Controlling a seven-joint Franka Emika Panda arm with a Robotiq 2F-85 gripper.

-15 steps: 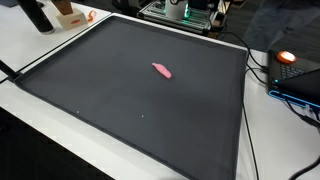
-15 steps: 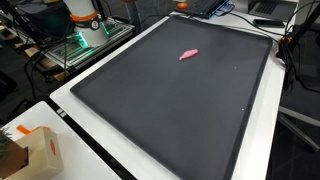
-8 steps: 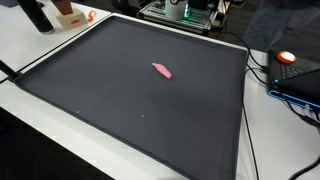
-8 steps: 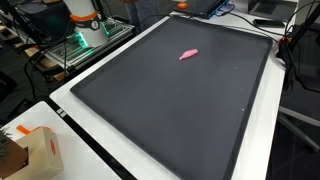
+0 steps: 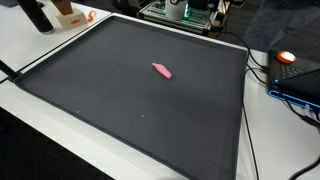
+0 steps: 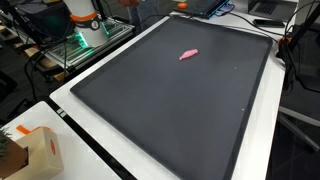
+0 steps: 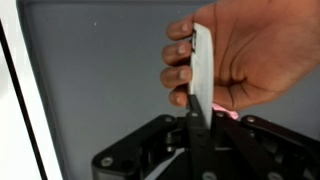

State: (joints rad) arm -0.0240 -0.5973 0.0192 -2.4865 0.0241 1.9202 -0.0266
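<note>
Compared with the earlier frames, nothing has shifted in either exterior view: the pink piece (image 5: 161, 70) (image 6: 188, 55) lies at the same spot on the dark mat (image 5: 120, 100) (image 6: 170, 110), and the gripper appears in neither view.

Wrist view. The jaws of the gripper (image 7: 198, 112) stand nearly together, clamped on the lower end of a thin white strip (image 7: 201, 60). The strip stands upright and edge-on to the camera, rising straight out from between the two dark fingers. A person's hand (image 7: 245, 55) enters from the right and also holds the strip. Its fingertips (image 7: 178, 72) curl round the strip's upper part, just above the jaws. Behind the strip and hand lies the dark mat (image 7: 100, 70). The white table (image 7: 18, 120) shows as a band along its left edge.

Exterior views. The pink piece lies alone toward the far part of the mat. A cardboard box (image 6: 42, 150) stands on the white table (image 6: 100, 150), off one near corner of the mat.
</note>
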